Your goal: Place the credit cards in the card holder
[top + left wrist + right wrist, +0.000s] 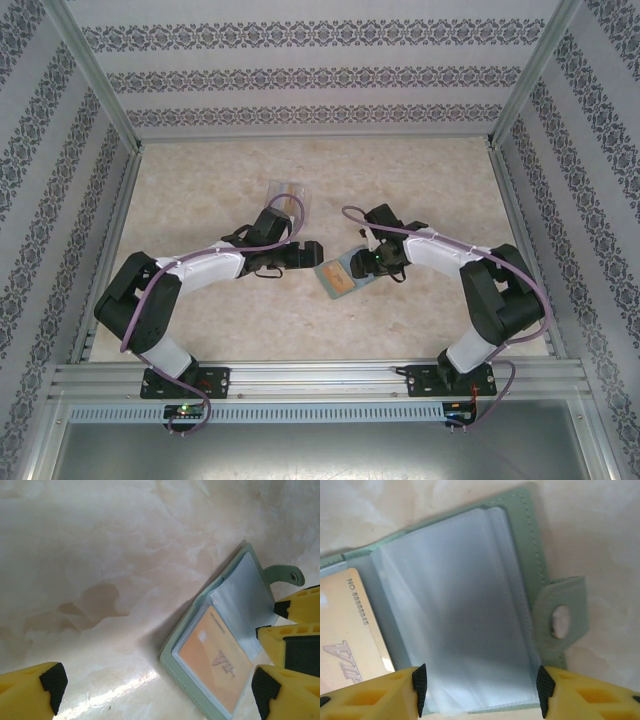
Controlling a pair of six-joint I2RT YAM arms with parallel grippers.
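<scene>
So the sage-green fold-open card holder [338, 279] lies splayed open and tilted diagonally near the middle of the marbled beige worktop [200, 200]. Its clear plastic sleeves [470, 605] face up and an orange-yellow VIP credit card [215, 660] is already tucked in one pocket. The right gripper [482, 687] is the closer one, right over the snap-tab half with jaws partly apart straddling the sleeves and gripping nothing, while the left gripper [157, 682] is spread wide and empty just beside the card half.
</scene>
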